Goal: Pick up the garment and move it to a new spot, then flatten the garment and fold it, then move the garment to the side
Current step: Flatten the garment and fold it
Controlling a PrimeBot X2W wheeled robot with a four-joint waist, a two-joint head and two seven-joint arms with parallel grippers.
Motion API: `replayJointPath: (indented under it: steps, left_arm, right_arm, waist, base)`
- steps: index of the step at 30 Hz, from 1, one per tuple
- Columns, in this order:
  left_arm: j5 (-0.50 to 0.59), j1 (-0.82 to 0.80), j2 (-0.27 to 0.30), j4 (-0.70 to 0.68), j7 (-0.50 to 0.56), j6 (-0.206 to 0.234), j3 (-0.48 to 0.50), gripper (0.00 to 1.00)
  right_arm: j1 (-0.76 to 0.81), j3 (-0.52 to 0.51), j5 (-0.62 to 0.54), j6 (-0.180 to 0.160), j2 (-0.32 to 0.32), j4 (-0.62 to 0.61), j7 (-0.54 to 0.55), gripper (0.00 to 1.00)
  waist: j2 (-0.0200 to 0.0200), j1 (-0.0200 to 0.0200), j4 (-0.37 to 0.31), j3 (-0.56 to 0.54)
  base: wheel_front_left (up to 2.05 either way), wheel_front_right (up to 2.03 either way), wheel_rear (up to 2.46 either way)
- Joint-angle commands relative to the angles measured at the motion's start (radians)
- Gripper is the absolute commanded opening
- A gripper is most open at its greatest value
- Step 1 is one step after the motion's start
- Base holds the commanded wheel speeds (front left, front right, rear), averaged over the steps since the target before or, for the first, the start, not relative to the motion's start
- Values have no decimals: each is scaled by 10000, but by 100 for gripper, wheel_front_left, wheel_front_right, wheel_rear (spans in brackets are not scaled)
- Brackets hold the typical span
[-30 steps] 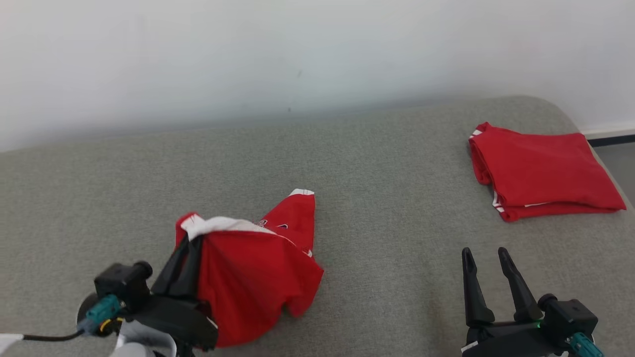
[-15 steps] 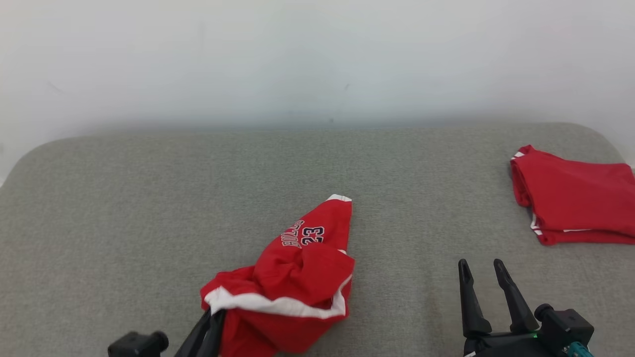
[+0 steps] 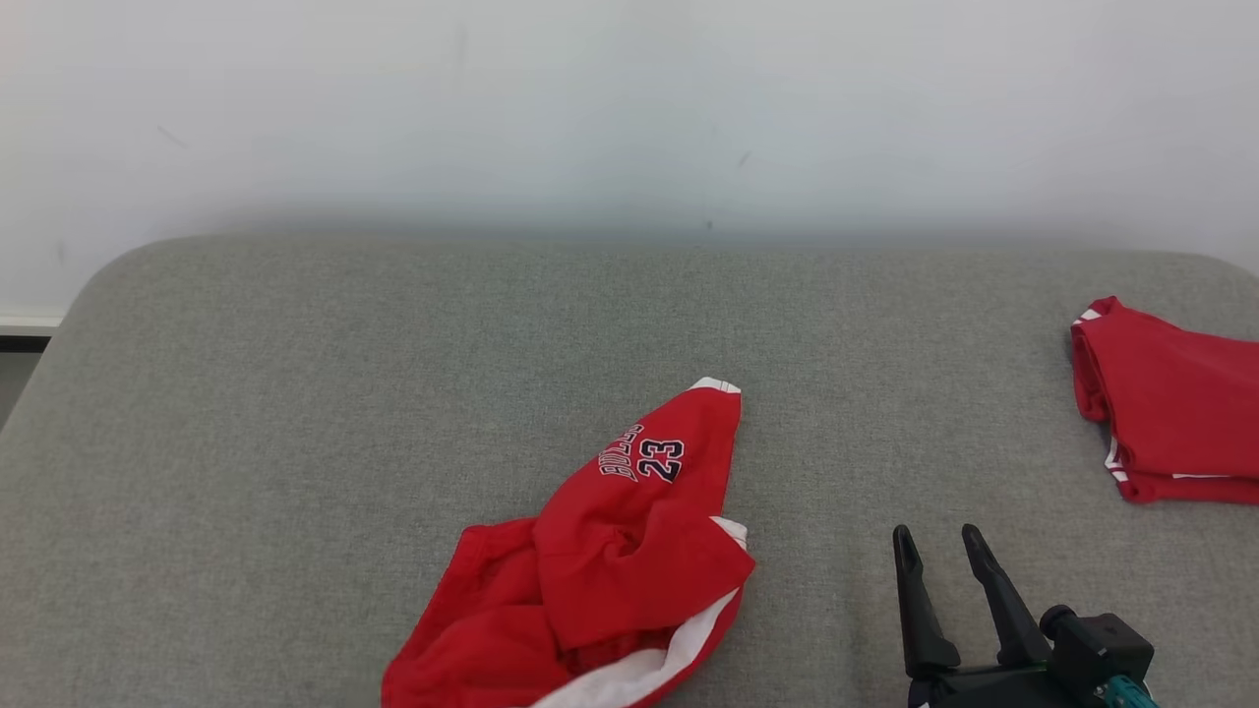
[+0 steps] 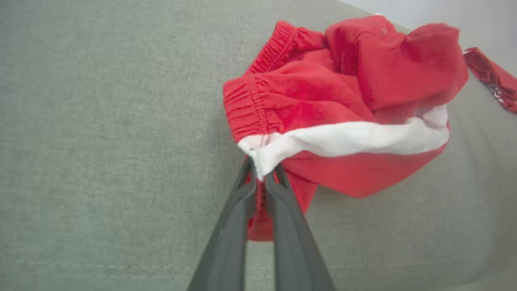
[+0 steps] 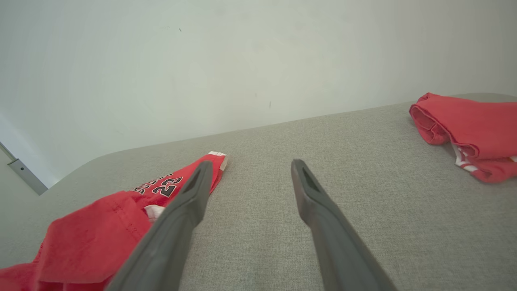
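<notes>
Crumpled red shorts [image 3: 610, 560] with white trim and a "23" print lie near the front middle of the grey cushion [image 3: 295, 413]. They also show in the left wrist view [image 4: 343, 109] and the right wrist view [image 5: 101, 234]. My left gripper [image 4: 260, 171] is shut on the white-trimmed edge of the shorts, beside the elastic waistband. To the right of the shorts my right gripper [image 3: 934, 546] stands open above bare cushion, nothing between its fingers [image 5: 194, 190].
A folded red garment [image 3: 1170, 403] with white trim rests at the cushion's far right, also in the right wrist view [image 5: 468, 129]. A white wall [image 3: 629, 108] runs behind the cushion. Its rounded left end [image 3: 59, 324] borders a strip of floor.
The head camera has swung left, shifting everything right in view. The shorts have dropped from a lifted drape into a low heap, and the left gripper has slid below the frame's bottom edge.
</notes>
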Motion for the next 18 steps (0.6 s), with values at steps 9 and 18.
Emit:
replayJointPath:
  steps: [9,18]
  left_arm:
    - [-163,-448,-488,843,-572,-464,18,100]
    - [-268,-278,-359,219,-436,-309,130,100]
  right_arm:
    - [-257,125,-167,7,-8,430,-3,100]
    - [-423,213,-202,7,-12,658,-2,100]
  waist:
    - [0,0,213,-18]
    - [0,0,383,-44]
  base:
    - [0,0,0]
    - [0,0,0]
